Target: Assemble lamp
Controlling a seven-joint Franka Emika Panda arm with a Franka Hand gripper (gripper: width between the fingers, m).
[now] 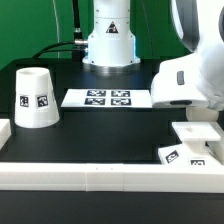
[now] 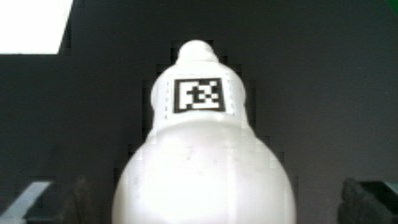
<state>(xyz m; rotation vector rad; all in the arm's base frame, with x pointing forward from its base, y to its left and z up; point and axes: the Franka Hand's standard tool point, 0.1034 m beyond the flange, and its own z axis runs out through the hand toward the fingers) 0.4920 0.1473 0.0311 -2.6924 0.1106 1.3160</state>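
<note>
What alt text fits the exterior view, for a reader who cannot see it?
A white robot arm reaches down at the exterior view's right above the low tagged lamp base on a black table. The tapered shade stands wide end down at that view's left, the marker board lies mid-table, and a white rail runs along the front.

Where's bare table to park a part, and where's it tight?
Free: the black strip between marker board and front rail, from the shade across to the base. Crowded: exterior view's right, where the arm hangs over the base.
</note>
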